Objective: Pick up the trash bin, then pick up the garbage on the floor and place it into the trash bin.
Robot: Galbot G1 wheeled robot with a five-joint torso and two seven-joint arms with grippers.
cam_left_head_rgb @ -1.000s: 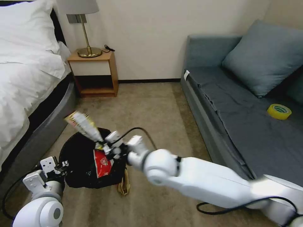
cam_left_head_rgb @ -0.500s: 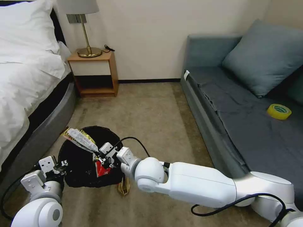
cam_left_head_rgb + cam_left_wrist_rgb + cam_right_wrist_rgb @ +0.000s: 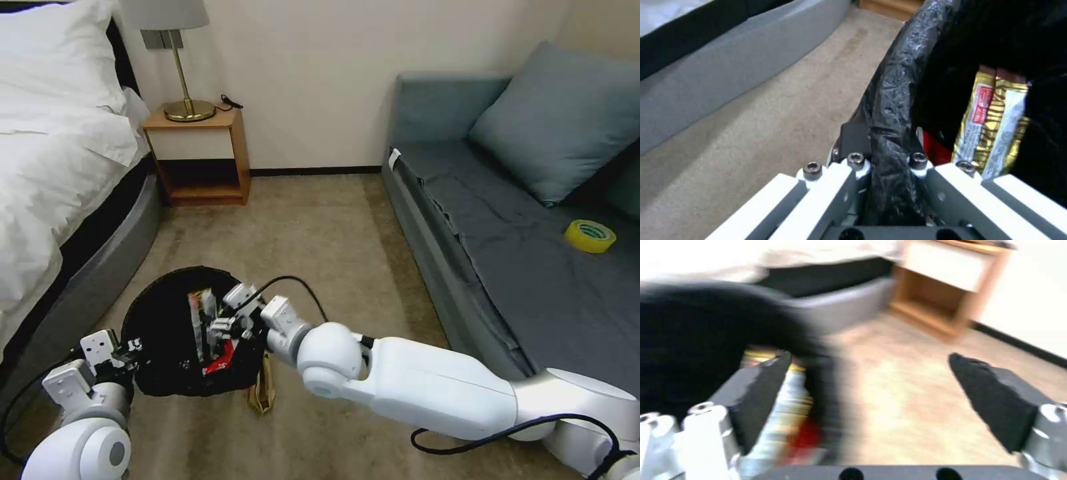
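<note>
trash bin: held up off the carpet by the left end effector at near left, beside the bed base, its black bag liner folded over the rim.
left end effector: sitting at the bin's near-left rim; in the left wrist view its two fingers are closing on the rim, one outside and one inside, with the liner pinched between them.
right end effector: reaching across from the right arm and hanging just over the bin's right side; in the right wrist view its dark pads are standing wide apart and gripping nothing.
long wrapper: gold and silver with a red patch, standing nearly upright inside the bin, just left of the right end effector's fingers and apart from them; the left wrist view is showing it leaning against the liner.
red snack packet: lying low inside the bin, below the right end effector.
tan paper bag: lying crumpled on the carpet, below the raised bin and seen past its near-right side, under the right forearm.
carpet: beige, running between the bed and the sofa.
bed: at left, white bedding hanging over a grey base.
nightstand: wooden, at the far wall, carrying a brass lamp.
sofa: grey, at right, with a yellow tape roll lying on the seat.
</note>
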